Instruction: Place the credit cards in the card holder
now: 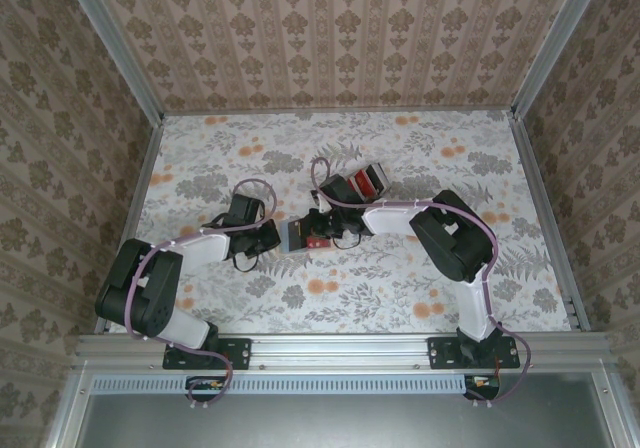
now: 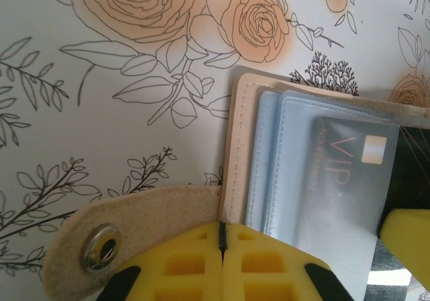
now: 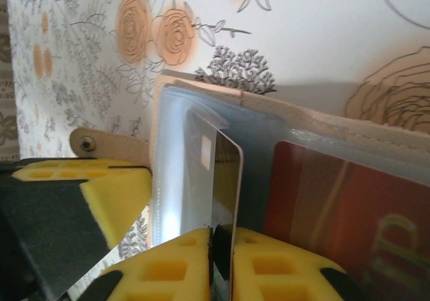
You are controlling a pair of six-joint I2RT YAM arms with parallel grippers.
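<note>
While the left gripper [image 2: 222, 242] clamps the card holder [image 2: 237, 146] at 9 o'clock, the right gripper [image 3: 222, 244] (pinching the dark VIP card [image 2: 342, 187]) is inserting it; next, push deeper.

Bright, even light; wrist foregrounds blurred.

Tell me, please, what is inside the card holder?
A dark card sits partly in a clear sleeve, pinched by the right gripper; a red card fills another. Lower sleeves are covered.

Red card [image 3: 336, 207] off the frame's right and bottom edges, lettering blurred.
</note>
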